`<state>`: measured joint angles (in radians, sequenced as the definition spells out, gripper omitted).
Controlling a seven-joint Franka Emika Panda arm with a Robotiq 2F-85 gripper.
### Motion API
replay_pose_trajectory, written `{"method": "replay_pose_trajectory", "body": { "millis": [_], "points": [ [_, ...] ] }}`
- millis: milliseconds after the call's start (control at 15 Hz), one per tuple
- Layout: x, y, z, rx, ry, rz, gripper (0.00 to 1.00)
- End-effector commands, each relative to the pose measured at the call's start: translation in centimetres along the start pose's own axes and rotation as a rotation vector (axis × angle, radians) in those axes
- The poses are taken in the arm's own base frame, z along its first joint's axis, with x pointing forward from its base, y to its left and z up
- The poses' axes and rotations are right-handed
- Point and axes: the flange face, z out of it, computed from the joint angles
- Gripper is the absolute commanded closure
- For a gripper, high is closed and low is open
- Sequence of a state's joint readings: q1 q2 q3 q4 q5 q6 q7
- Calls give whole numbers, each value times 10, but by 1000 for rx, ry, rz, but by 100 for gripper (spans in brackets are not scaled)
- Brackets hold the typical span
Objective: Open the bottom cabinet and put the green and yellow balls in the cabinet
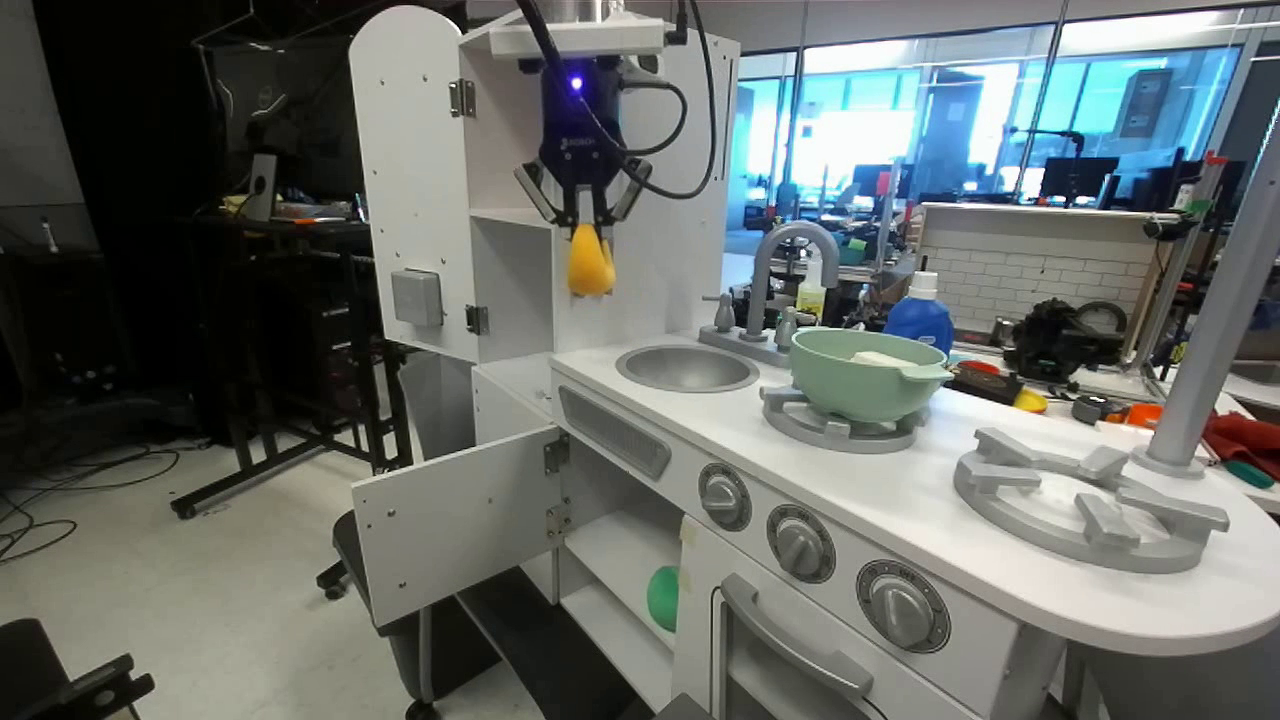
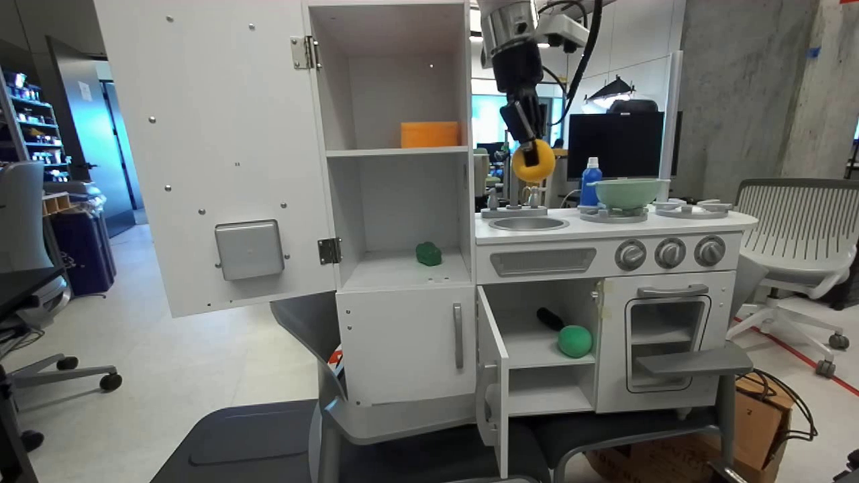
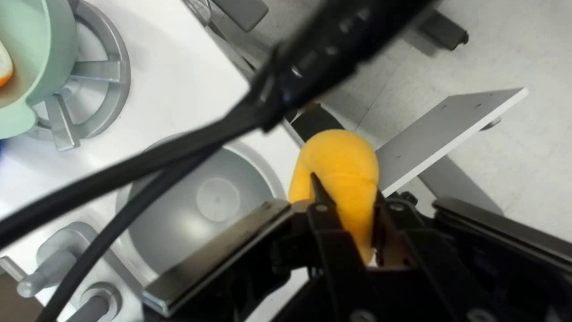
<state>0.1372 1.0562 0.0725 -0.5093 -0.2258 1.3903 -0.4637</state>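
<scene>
I am facing a white toy kitchen [image 1: 720,425] whose tall cupboard [image 2: 402,87] stands open at the left. From above, a robot arm [image 2: 517,64] reaches down towards the counter [image 3: 187,76], at the end that holds the sink [image 3: 187,223]. Beneath it is the bottom cabinet [image 2: 533,295], with a shelf [image 2: 527,345] across its middle. Its plain door [image 1: 455,520] is open, hinged at the left and jutting into the room, so the opening part of the job looks done.

The claw [image 3: 346,185] hangs well above the counter, pointing downward, its two fingers [image 3: 324,219] clenched on the yellow ball [image 1: 588,265]. In the wrist view the ball lines up with the counter's front edge, beside the sink; in an exterior view it looks longer than wide, the length running downward.

The coming move, I judge, turns on this: the cabinet's mouth lies below the claw and under the counter, so the arm would have to come out past that edge, drop lower, then reach in, clear of the door. Inside, the green ball [image 2: 575,341] sits on the shelf, near the front and the right side.
</scene>
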Motion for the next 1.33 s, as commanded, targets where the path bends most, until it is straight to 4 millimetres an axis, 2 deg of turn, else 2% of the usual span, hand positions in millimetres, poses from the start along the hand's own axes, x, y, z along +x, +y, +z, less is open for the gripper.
{"method": "replay_pose_trajectory", "body": {
  "millis": [0, 267, 600, 867, 1267],
  "points": [
    [-18, -20, -11, 61, -116, -158, 95],
    [-26, -53, -5, 128, -248, -319, 95],
    [-48, -91, 3, 237, -408, -475, 95],
    [-63, -144, 31, 300, -590, -567, 95],
    [-90, -226, 86, 294, -833, -668, 95]
  ]
}}
